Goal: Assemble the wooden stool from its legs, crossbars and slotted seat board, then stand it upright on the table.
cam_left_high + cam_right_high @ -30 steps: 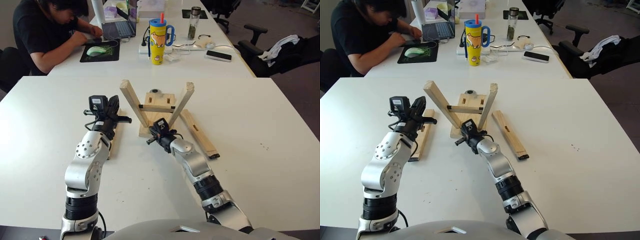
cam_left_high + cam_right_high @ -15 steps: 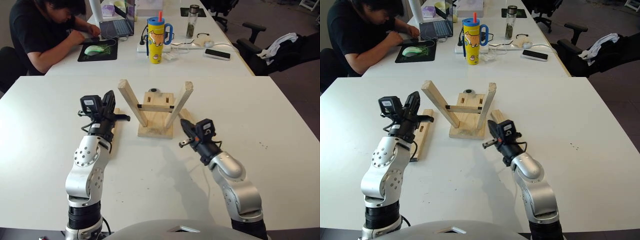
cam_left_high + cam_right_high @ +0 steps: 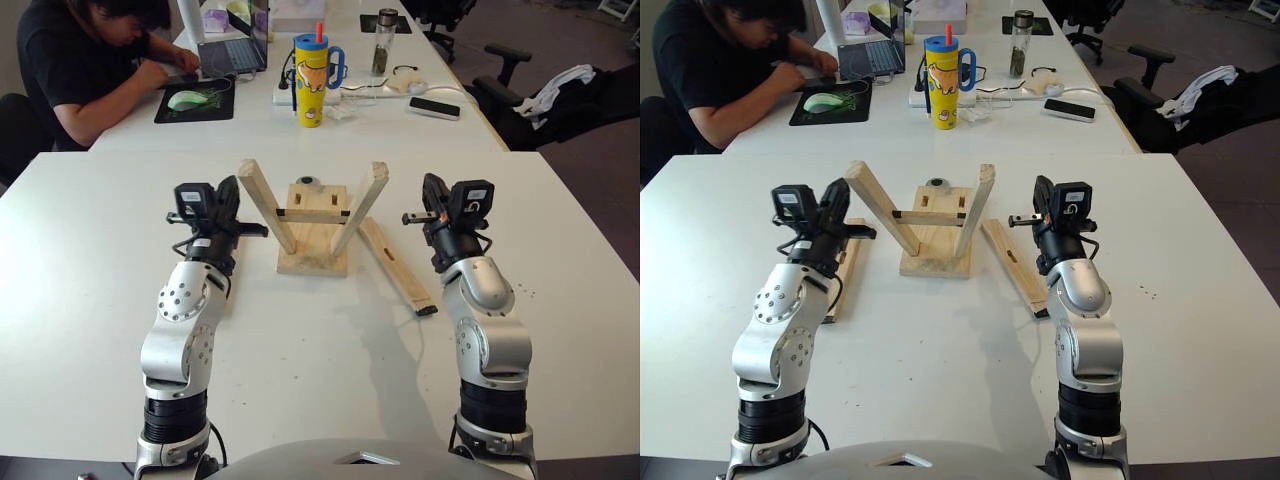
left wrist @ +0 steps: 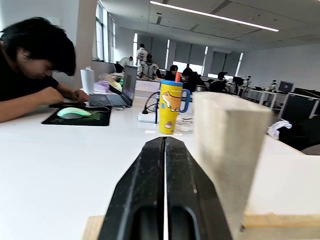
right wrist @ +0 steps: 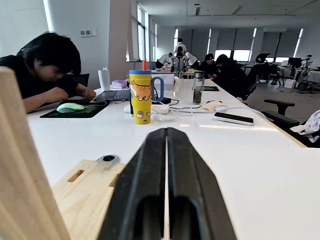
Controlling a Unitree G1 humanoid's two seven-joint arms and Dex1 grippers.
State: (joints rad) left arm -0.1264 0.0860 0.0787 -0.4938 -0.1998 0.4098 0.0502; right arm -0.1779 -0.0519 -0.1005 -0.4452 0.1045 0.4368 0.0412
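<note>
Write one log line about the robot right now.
left end effector: shut, empty | right end effector: shut, empty | seat board: two legs, crossbar fitted | loose piece: right | second piece: left

Rounded silver shells cover the left arm [image 3: 180,312] and right arm [image 3: 490,338]. Small screws dot the left shell. Black collars, thin black cables, and a black left gripper [image 4: 164,142] and right gripper [image 5: 166,131].

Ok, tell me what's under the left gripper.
A flat wooden piece lies on the table beneath the left gripper; the gripper hides part of it.
</note>
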